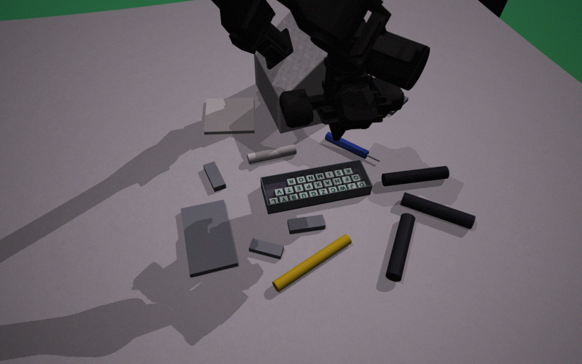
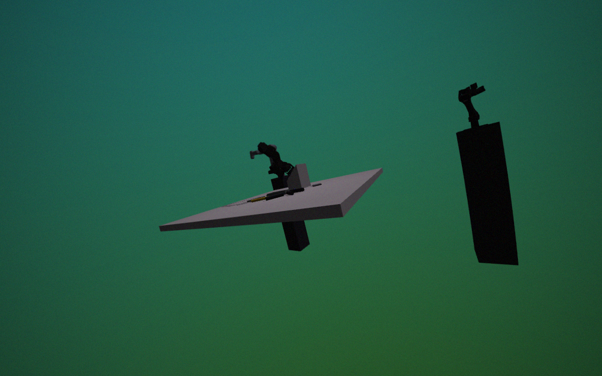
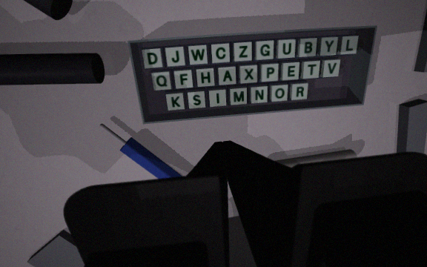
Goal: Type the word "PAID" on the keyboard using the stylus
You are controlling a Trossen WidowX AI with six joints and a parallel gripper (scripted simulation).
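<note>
The blue stylus, with a thin grey tip, lies on the desk between my gripper and the keyboard's left end in the wrist view. My gripper is shut and empty above the desk. In the wrist view its fingertips overlap the near end of the stylus. The dark keyboard tray is beyond the fingertips in that view. Its pale keys P, A, I and D are all visible. No key is touched.
A tall grey box stands behind the gripper. A white cylinder lies beside the keyboard. Several black cylinders, a yellow rod, a large grey slab and small grey blocks lie around it.
</note>
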